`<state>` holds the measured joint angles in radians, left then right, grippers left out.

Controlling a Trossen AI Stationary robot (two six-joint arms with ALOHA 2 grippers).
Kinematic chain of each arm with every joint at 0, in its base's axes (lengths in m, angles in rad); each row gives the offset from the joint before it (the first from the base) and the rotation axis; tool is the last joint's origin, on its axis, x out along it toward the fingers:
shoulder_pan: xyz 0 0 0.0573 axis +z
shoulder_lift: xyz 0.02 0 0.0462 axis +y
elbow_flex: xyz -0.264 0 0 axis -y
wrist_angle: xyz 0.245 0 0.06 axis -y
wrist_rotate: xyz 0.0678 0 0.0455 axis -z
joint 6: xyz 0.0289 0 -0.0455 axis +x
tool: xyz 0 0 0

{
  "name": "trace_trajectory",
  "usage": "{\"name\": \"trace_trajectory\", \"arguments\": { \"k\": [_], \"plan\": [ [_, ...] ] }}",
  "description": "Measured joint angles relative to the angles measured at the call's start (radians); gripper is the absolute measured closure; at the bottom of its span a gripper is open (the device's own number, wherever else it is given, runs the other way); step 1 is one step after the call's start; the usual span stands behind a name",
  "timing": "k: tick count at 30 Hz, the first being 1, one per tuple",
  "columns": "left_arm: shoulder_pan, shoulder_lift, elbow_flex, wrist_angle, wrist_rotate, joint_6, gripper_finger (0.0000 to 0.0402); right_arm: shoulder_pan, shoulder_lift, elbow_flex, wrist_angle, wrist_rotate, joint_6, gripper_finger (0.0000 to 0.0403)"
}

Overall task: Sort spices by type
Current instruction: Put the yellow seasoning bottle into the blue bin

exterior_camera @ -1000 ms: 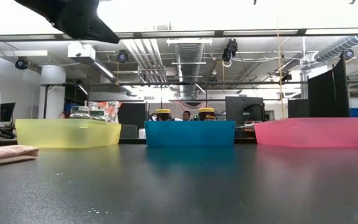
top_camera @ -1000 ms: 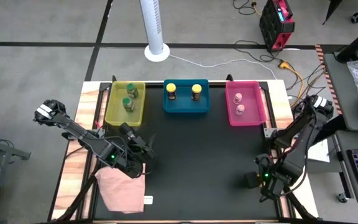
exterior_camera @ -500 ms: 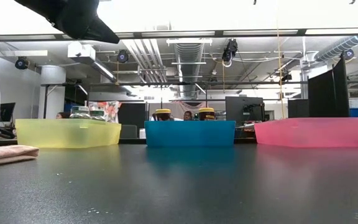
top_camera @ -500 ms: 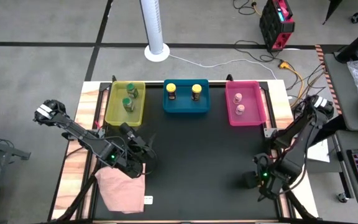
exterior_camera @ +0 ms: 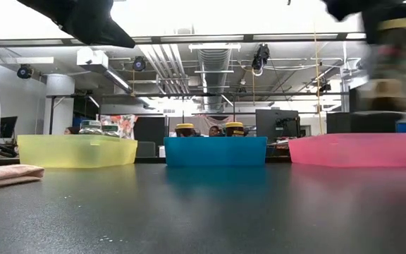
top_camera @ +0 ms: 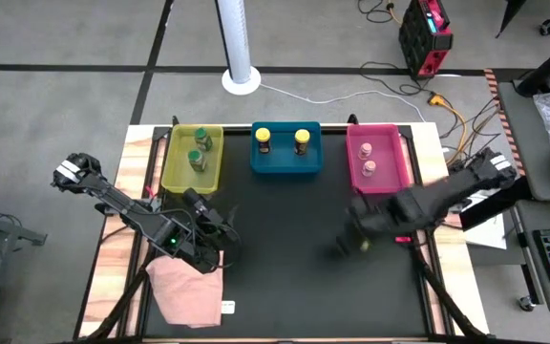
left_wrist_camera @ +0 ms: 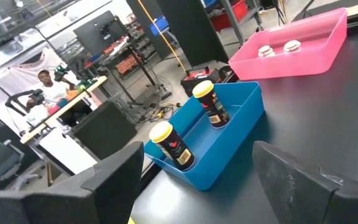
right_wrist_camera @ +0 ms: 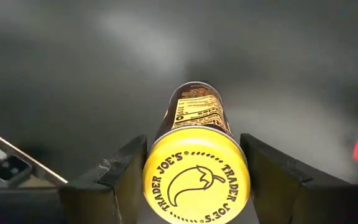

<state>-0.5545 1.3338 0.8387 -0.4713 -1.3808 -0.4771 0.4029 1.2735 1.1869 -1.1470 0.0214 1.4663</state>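
Note:
My right gripper [right_wrist_camera: 196,163] is shut on a dark spice jar with a yellow lid [right_wrist_camera: 196,177]. In the high view it hangs blurred over the mat's right half [top_camera: 363,239], and in the low view at the upper right [exterior_camera: 392,56]. Two yellow-lidded jars [top_camera: 263,140] [top_camera: 301,140] stand in the blue bin [top_camera: 285,168]. The yellow bin [top_camera: 175,172] holds two green-lidded jars [top_camera: 198,160], and the pink bin [top_camera: 390,177] holds two white-lidded ones [top_camera: 368,169]. My left gripper [top_camera: 220,229] waits open above the mat near the pink cloth [top_camera: 187,291]. My right gripper pinches the jar at its top, one finger [right_wrist_camera: 124,167] on each side of the yellow lid's rim [right_wrist_camera: 151,171]. The fingers come from above, pointing steeply down. The jar body [right_wrist_camera: 196,111] hangs below them, about upright and clear of the mat.
The three bins stand in a row along the mat's far edge. The pink cloth lies at the near left corner, beside my left arm. Bare black mat [top_camera: 294,268] lies between the arms. People and desks show in the room behind the table.
My right gripper has swung from the table's near right corner toward the middle and the far edge. It has risen with the yellow-lidded jar, and its wrist has rolled. The jar is now lifted clear of the mat. My left arm has kept still.

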Motion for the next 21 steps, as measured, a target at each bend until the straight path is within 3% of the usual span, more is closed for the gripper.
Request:
{"name": "trace_trajectory", "arguments": {
  "k": [9, 21],
  "plan": [
    [0.0, 0.0, 0.0, 0.002, 0.0, 0.023, 0.0117, -0.405, 0.216, 0.312, -0.063, -0.039, -0.675, 0.0186],
    [0.0, 0.0, 0.0, 0.0, 0.002, 0.02, 0.0117, -0.644, 0.637, 0.85, -0.262, -0.045, -1.205, 0.0186]
  ]
}}
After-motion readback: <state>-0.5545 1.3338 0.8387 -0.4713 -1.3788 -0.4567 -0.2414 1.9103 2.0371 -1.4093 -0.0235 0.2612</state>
